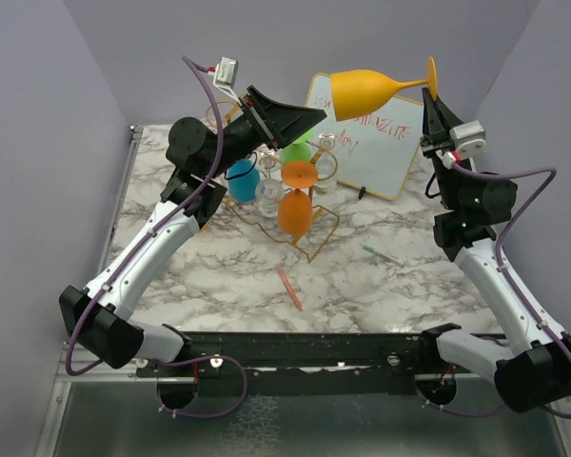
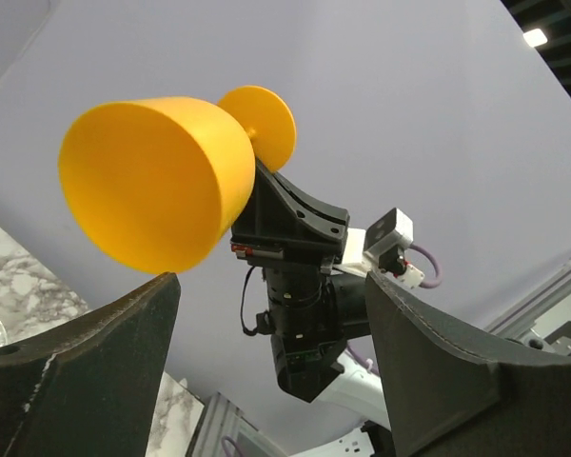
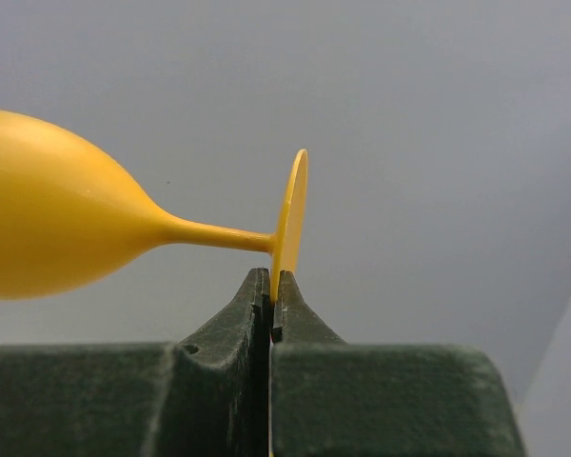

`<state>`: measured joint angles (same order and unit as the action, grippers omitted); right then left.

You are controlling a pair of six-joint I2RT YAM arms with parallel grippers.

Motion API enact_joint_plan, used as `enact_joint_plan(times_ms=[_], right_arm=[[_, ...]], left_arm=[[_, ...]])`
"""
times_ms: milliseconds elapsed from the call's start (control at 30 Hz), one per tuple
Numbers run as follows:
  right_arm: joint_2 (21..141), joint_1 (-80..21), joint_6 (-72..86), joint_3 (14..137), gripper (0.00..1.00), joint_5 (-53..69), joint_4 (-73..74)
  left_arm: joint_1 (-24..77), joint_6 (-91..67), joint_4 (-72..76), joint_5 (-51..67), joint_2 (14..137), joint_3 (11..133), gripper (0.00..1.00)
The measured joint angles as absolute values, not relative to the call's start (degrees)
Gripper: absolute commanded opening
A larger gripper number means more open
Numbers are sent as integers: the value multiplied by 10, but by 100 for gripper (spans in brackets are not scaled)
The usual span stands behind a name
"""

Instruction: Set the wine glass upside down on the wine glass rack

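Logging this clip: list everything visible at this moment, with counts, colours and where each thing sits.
yellow wine glass: 1, yellow, in the air on its side
rack: 1, gold wire, mid-table
orange glass: 1, orange, on the rack, foot up
green glass: 1, green, rack's far side
blue glass: 1, blue, rack's left side
clear glasses: at least 2, colourless, on the rack
whiteboard: 1, white with red writing, behind the rack
red pen: 1, red, near side of the rack
green pen: 1, green, right of the rack
table: 1, white-grey marble
left hand: 1, dark, open, above the rack
right hand: 1, dark, shut on the yellow glass's foot
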<state>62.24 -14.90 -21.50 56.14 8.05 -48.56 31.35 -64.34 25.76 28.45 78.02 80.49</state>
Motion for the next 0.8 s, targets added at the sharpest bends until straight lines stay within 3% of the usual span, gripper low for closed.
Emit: enact_joint_plan(times_ms=[433,800], right_arm=[[622,-149,-437,562,1,73,-475],[623,-149,-506,562,1,164,-466]], left_arm=[[315,-588,155,282,834,970,82],[374,-533,46,279,1002,1221,83]])
